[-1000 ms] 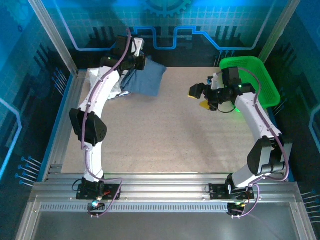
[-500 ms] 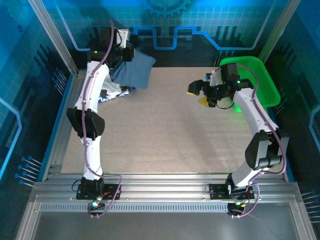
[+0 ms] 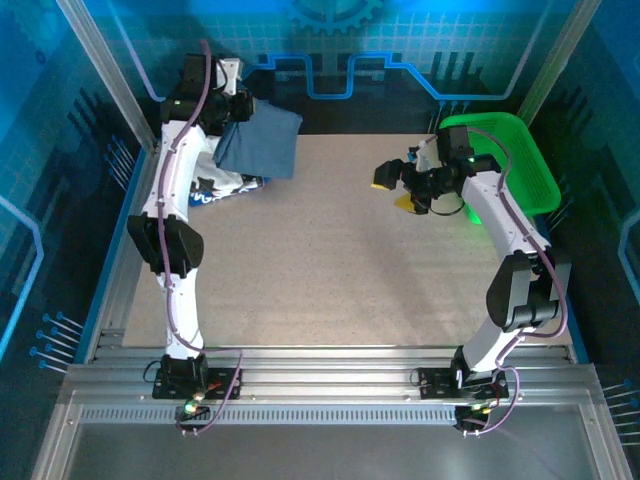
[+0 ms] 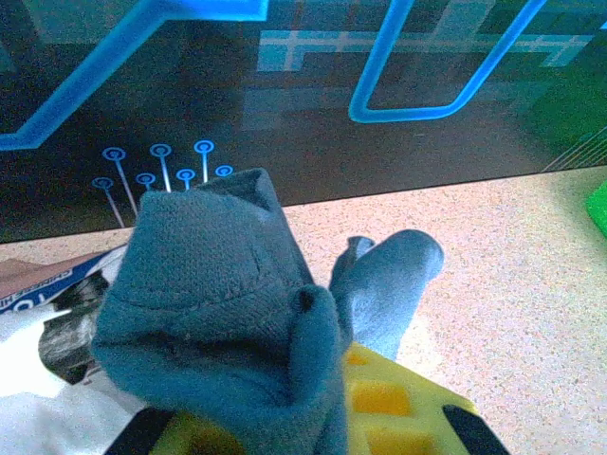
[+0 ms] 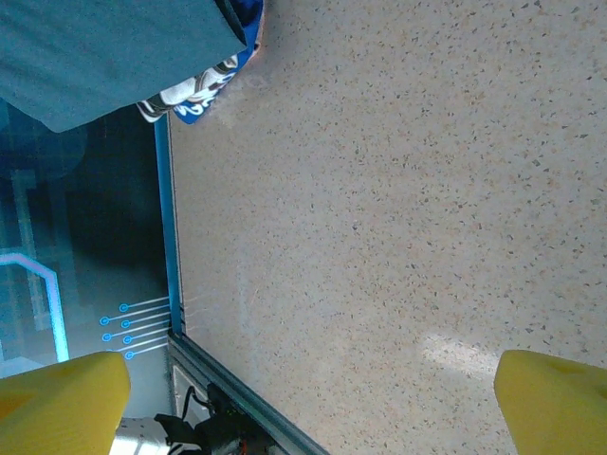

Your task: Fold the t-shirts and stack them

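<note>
While the far-left corner of the desk (image 3: 330,280) is being reached over by the left arm, the slate-blue t-shirt (image 3: 262,140) is being gripped there by the left pincer (image 3: 232,104). Its jaws are being pressed together on a bunched fold of the cloth, which in the left wrist view is being draped over the yellow fingers (image 4: 379,403). The shirt's loose body is hanging down and to the right of that pincer, so its long axis is running from the back corner out towards the open middle of the desk; whether its lower edge is resting on the desk cannot be told. Just to the near left of it, the white printed t-shirt (image 3: 215,185) is lying crumpled on the desk. Farther right, well apart from both shirts, the right pincer (image 3: 395,185) is being held above the desk beside the green basket (image 3: 520,150), jaws spread wide with nothing between them, and is being pointed across the desk towards the shirts. The left arm is being judged much the nearer, and any spreading is being judged to depend on the blue shirt's free edge, which is hanging on the right pincer's side.
</note>
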Action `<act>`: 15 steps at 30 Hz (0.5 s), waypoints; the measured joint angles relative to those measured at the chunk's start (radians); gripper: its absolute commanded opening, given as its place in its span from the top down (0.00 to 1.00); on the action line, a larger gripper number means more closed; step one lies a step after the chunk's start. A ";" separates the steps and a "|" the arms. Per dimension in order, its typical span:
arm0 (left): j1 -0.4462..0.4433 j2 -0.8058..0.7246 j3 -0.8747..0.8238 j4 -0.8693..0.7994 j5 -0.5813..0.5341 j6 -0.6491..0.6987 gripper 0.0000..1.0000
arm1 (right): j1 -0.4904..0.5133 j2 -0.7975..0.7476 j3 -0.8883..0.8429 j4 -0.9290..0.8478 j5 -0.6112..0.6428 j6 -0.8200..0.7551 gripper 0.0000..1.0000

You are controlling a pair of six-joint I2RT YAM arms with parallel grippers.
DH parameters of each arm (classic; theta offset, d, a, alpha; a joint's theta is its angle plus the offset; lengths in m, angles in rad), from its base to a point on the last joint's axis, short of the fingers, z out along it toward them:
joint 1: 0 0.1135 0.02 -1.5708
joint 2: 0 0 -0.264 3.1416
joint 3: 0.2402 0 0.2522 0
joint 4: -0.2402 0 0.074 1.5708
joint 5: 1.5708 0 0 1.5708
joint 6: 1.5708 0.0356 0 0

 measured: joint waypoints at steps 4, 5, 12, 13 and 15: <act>0.021 0.000 0.000 -0.009 0.000 0.000 1.00 | 0.002 0.000 0.000 0.000 0.000 0.000 0.00; 0.028 0.000 0.000 -0.009 0.000 0.000 1.00 | 0.002 0.000 0.000 0.000 0.000 0.000 0.00; 0.093 0.027 0.000 -0.004 0.018 0.000 1.00 | 0.002 0.000 0.000 -0.009 0.012 0.001 0.00; 0.110 0.043 0.000 0.002 0.024 0.000 1.00 | 0.003 0.000 -0.002 -0.011 0.019 0.001 0.00; 0.142 0.080 0.000 0.016 0.035 0.000 1.00 | 0.008 0.000 -0.005 -0.015 0.029 0.000 0.00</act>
